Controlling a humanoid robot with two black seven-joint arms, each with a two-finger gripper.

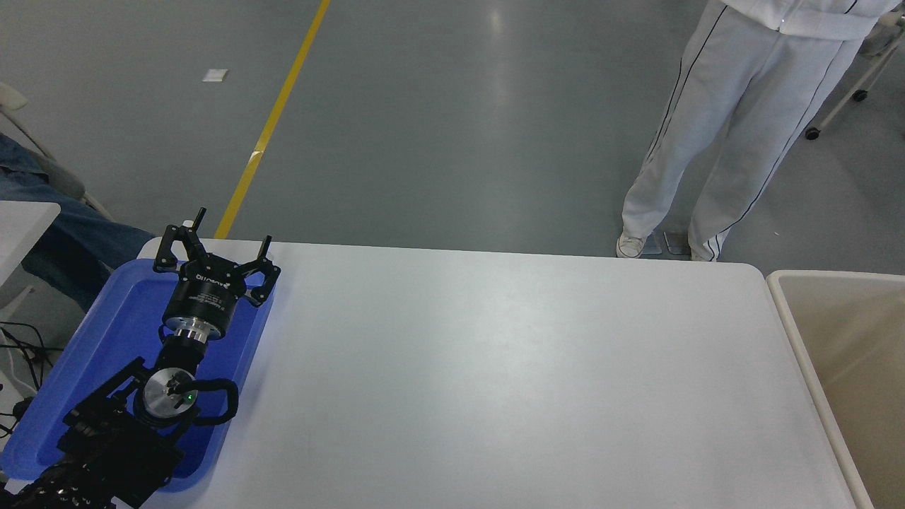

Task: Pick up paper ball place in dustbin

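White table [495,367] with the cream dustbin [785,311] at its right edge and a blue tray [92,332] at left, over which the left gripper [228,235] rests, fingers apart; no paper ball visible, so progress cannot be judged.

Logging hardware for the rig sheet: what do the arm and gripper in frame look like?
Only the left arm shows. It is black, with a silver disc joint carrying a small green light and a black cable loop beside it. The left gripper has a black cylindrical body with white lettering, too small to read, a silver ring at its base and angular black linkage fingers. The right arm is out of frame.
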